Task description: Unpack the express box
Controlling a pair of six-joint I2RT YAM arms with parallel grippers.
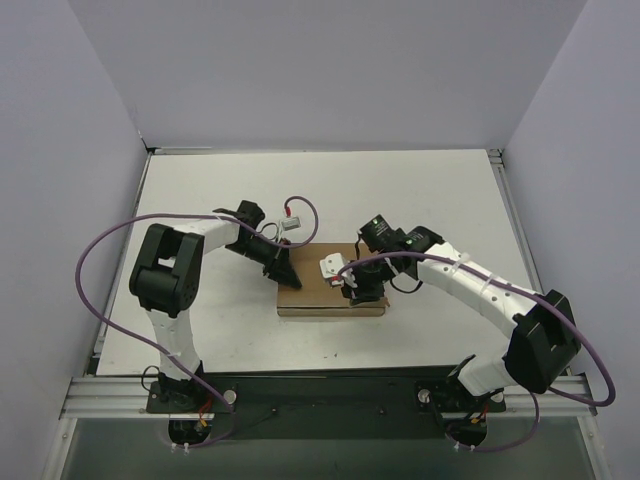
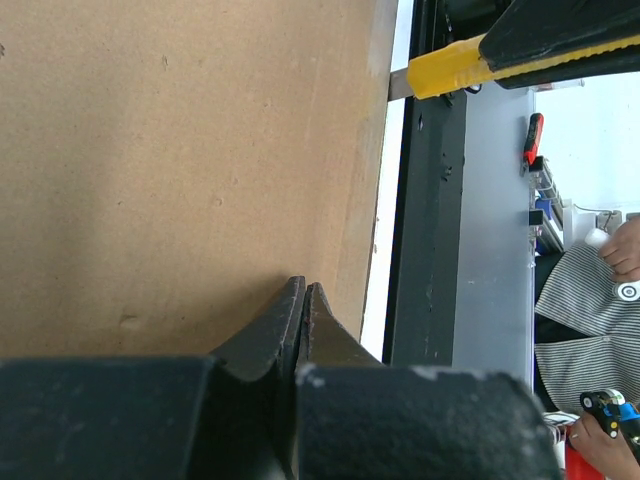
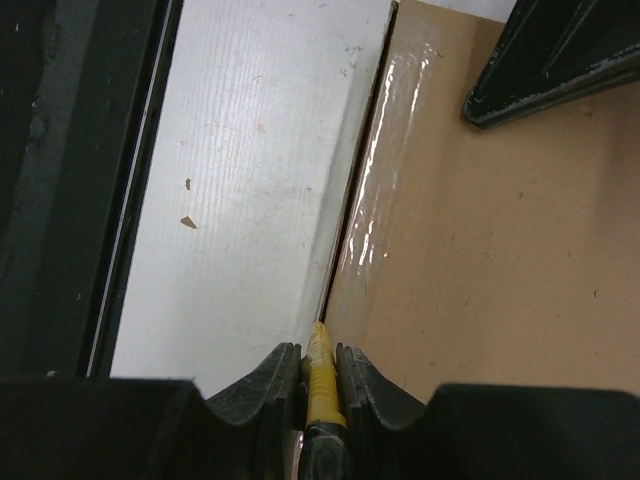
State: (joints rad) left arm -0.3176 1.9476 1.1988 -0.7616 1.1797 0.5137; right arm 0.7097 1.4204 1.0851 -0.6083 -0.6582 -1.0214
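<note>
Top external view: a flat brown corrugated cardboard express box [image 1: 315,295] lies with its lid down near the middle of the white table [image 1: 420,190], between the two arms. The left gripper [image 1: 284,270], its black fingers [image 2: 265,335] pressed together with nothing between them, is set against the box's left end. The right gripper [image 3: 318,352] is clamped on a yellow-handled utility knife [image 3: 320,385], whose tip meets the box's near edge beside a glossy strip of clear tape [image 3: 385,170].
</note>
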